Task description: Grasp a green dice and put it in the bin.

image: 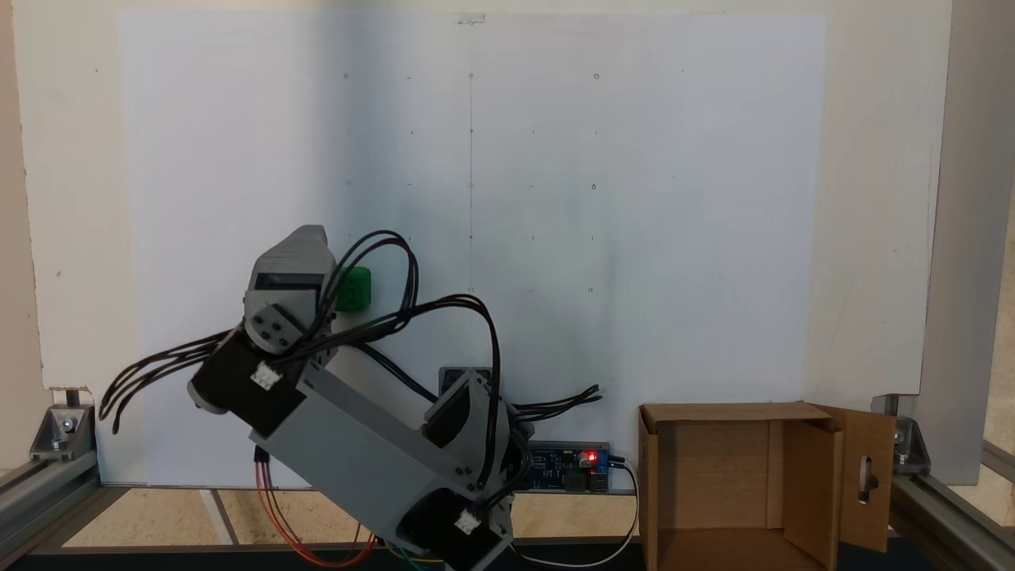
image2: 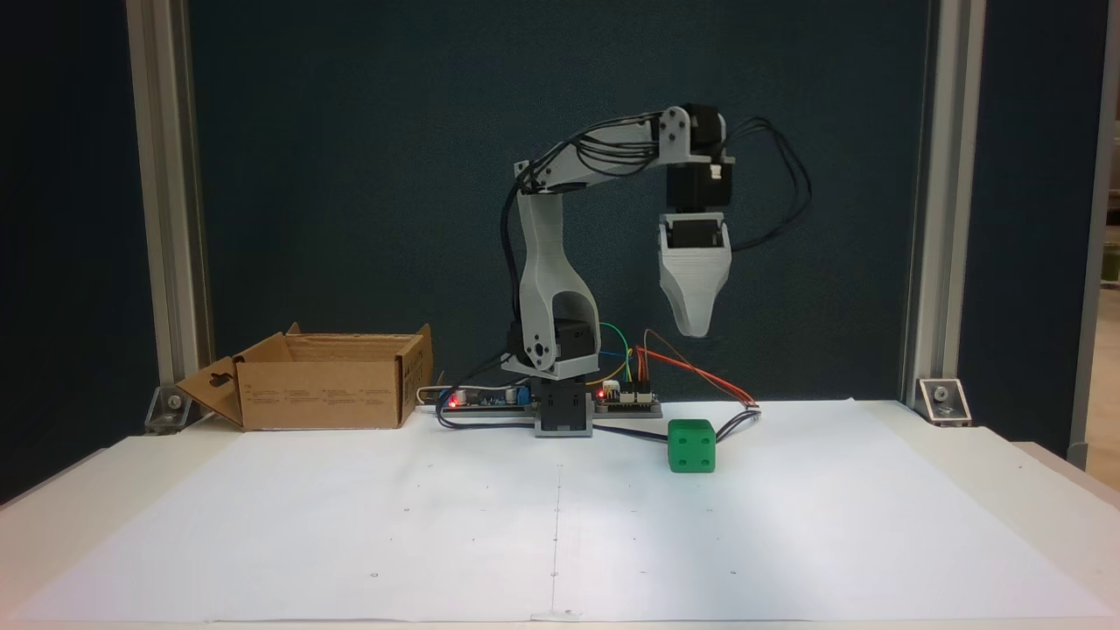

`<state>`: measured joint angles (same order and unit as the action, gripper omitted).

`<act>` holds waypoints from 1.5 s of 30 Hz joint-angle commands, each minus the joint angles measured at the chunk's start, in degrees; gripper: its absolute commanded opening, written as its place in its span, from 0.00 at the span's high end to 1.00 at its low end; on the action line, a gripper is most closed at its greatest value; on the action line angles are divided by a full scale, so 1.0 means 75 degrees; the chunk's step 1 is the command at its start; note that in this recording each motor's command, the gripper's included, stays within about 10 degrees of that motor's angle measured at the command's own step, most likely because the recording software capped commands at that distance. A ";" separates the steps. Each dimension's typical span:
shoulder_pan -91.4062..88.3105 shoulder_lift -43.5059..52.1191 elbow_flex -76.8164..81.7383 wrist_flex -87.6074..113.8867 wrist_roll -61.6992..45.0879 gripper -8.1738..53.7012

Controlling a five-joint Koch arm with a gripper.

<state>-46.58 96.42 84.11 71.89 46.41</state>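
frontally, we see four pips on the green dice [image2: 691,445], resting on the surface below the raised claw [image2: 695,331]; whether that claw is clenched we cannot tell.

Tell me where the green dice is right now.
The green dice sits on the white paper right of centre in a fixed view, just in front of the arm's base, below the raised pincer and far from the bin.

Koch arm [image2: 560,262]: light grey printed links and a tapered grey gripper shell [image2: 694,284] joined by black servo blocks, with looping black cables [image: 412,301] along the links, white connectors, round screw heads at the joint bracket, and red, orange and green base wires [image2: 665,359].
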 commanded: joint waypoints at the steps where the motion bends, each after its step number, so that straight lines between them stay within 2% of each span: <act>1: 0.0000 0.0047 -0.0023 -0.0211 0.0680 0.12; 14: -0.0211 0.1090 0.2262 -0.1441 0.0680 0.13; 40: -0.0387 0.0785 0.2895 -0.2613 0.0727 0.15; 45: -0.0352 0.0750 0.3258 -0.2613 0.1579 0.15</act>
<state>-49.22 102.13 109.60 52.73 50.45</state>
